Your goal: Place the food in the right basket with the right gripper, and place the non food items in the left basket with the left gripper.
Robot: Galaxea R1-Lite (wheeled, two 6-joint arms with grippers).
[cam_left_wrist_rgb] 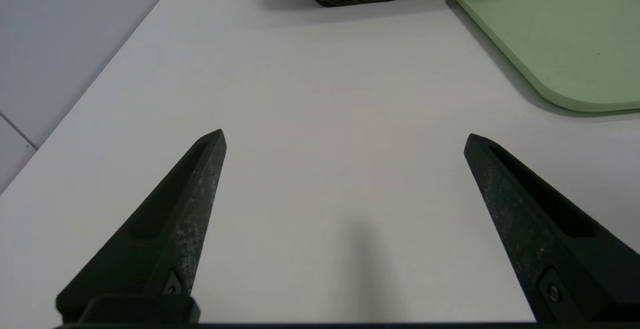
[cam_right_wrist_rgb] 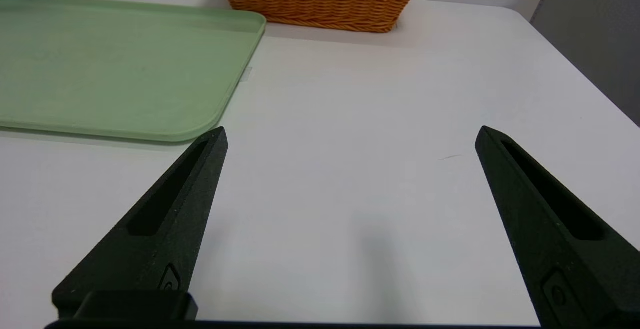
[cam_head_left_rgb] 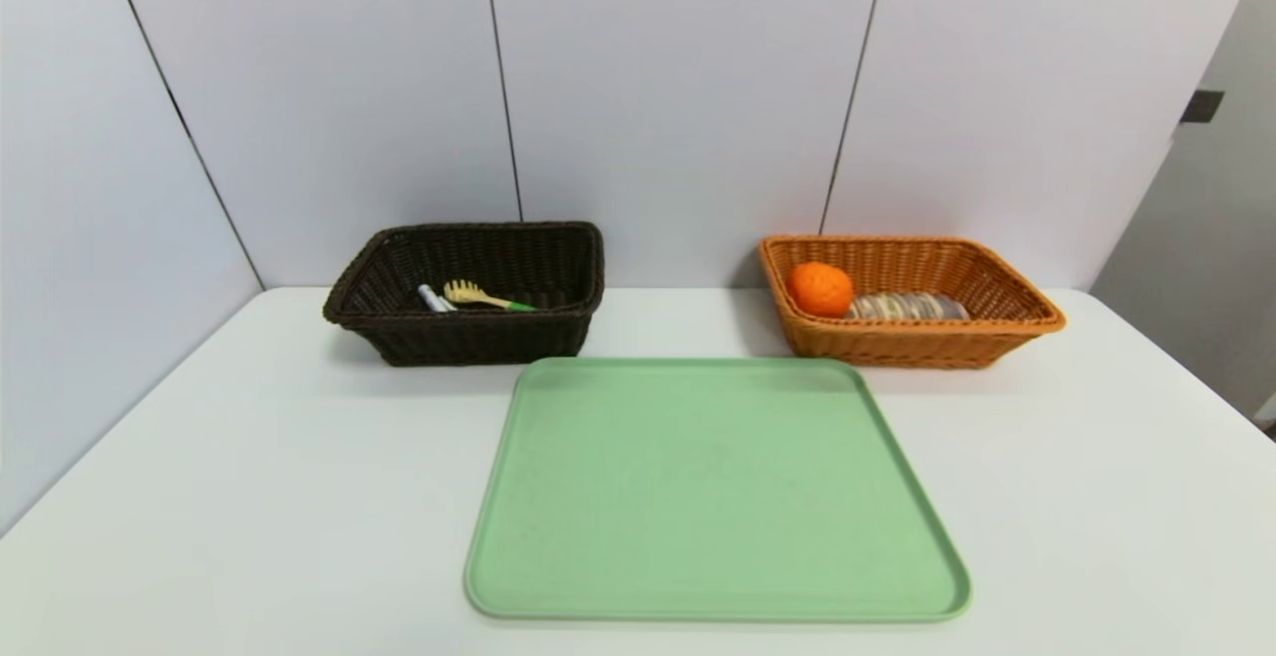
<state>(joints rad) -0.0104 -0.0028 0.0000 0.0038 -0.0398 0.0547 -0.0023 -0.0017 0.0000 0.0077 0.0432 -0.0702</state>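
1. Centre-left, the dark brown wicker basket (cam_head_left_rgb: 469,339) holds a pasta spoon (cam_head_left_rgb: 478,296) and marker (cam_head_left_rgb: 433,298).
2. Centre-right, the orange-tan wicker basket (cam_head_left_rgb: 907,345) holds an orange (cam_head_left_rgb: 819,289) and striped roll (cam_head_left_rgb: 905,307).
3. Left hand (cam_left_wrist_rgb: 345,141), right hand (cam_right_wrist_rgb: 354,136): fingers apart, above the worktop (cam_head_left_rgb: 299,506).

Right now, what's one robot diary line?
orange fruit, striped oblong roll: in orange-tan wicker basket | black left gripper, black right gripper: open, empty

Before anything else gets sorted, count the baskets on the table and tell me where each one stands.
2: the dark brown basket behind the tray's left corner, the orange-tan basket behind its right.
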